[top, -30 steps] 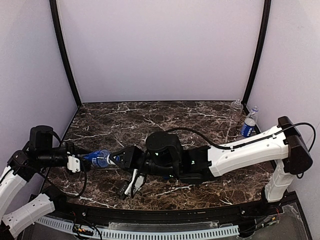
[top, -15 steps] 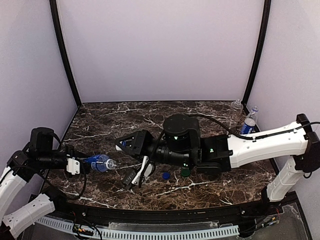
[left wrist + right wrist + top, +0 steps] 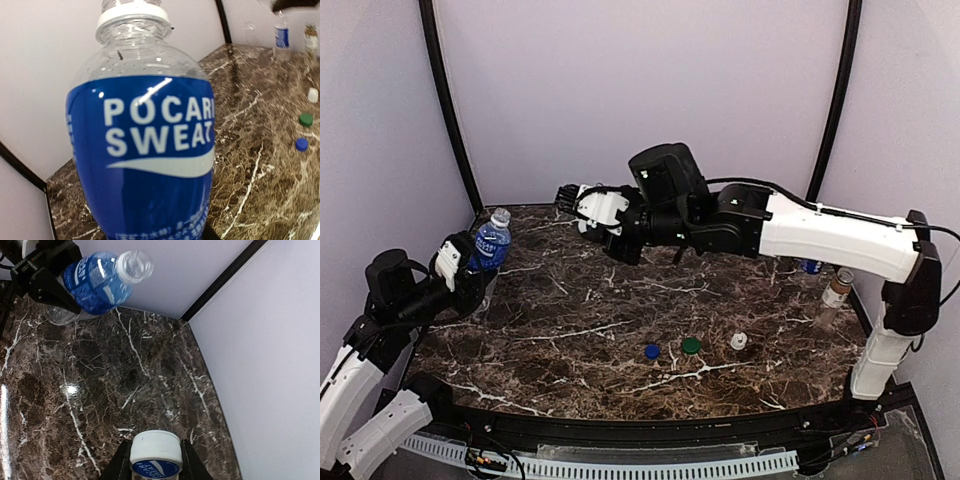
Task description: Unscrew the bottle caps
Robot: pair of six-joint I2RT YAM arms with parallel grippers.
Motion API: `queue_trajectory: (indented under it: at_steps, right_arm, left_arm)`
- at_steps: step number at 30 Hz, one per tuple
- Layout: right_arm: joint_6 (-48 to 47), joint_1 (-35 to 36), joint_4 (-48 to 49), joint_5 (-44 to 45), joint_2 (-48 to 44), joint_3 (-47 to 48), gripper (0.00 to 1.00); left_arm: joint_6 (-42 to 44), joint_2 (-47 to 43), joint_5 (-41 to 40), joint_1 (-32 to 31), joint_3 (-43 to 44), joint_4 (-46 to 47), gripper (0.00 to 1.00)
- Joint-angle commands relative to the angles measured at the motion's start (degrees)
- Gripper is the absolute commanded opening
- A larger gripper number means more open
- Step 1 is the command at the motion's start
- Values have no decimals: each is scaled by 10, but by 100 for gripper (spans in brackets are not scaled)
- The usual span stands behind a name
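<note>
Tabletop of dark veined marble point(image 3: 580, 300) takes up most of the scene. The right arm point(image 3: 820, 235) stretches from the near right corner over to the far middle and carries the right gripper point(image 3: 568, 197) high above the surface. Its fingers are clenched on a small white-and-blue cap point(image 3: 155, 447) (most likely the one from the bottle opposite). The left arm point(image 3: 380, 310) sits folded at the near left. The left gripper point(image 3: 472, 268) grasps the blue-label bottle point(image 3: 493, 242) around its middle and holds it upright, off the table, with its mouth open.

The bottle's clear lower end shows just below that gripper. The brown bottle point(image 3: 832, 298) stands at the right edge with no cap on. A second blue-label bottle point(image 3: 281, 36) stands just beyond it, too small to tell if it is capped. A blue cap point(image 3: 651, 351), a green cap point(image 3: 691, 345) and a white cap point(image 3: 739, 341) lie in a row near the front.

Let go from this height, the held cap would probably bounce but stay on the table. The grip is around the open bottle's middle, but a quick move could still tip it. A careless swing back by the right arm could knock over the brown bottle.
</note>
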Motion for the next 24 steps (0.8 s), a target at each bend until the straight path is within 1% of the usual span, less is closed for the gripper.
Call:
queue_trajectory:
  at_steps: [1, 2, 3, 4, 5, 7, 9, 13, 15, 18, 21, 22, 24]
  right_arm:
    - [323, -3, -215, -68, 105, 55, 0]
    - [377, -3, -252, -77, 133, 84, 0]
    - [409, -3, -304, -93, 164, 111, 0]
    - [429, -3, -344, -102, 192, 140, 0]
    - [445, 0, -378, -95, 220, 166, 0]
    - [460, 14, -420, -58, 264, 202, 0]
    - [462, 25, -436, -48, 298, 224, 0]
    - [482, 27, -461, -59, 355, 265, 0]
    - [487, 28, -469, -54, 380, 280, 0]
    - [491, 28, -468, -67, 408, 286, 0]
    - [502, 29, -480, -53, 431, 306, 0]
    - [503, 29, -485, -44, 436, 314, 2]
    - [504, 29, -490, -27, 442, 323, 12]
  left_arm:
    - [-284, -19, -42, 40, -45, 109, 33]
    - [-307, -23, -41, 56, -57, 115, 33]
    - [-349, -24, -38, 63, -62, 125, 33]
    - [-365, -28, -37, 78, -72, 129, 34]
    - [-390, -30, -36, 85, -76, 131, 34]
    - [-405, -39, -26, 99, -89, 140, 35]
    - [-410, -46, -11, 107, -103, 150, 35]
    - [-425, -52, 10, 120, -125, 158, 35]
    - [-418, -55, 26, 121, -133, 173, 36]
    - [-417, -57, 52, 122, -140, 193, 36]
    - [-417, -57, 62, 123, -145, 201, 36]
    - [-418, -57, 66, 123, -145, 204, 36]
    - [-420, -56, 74, 122, -147, 209, 36]
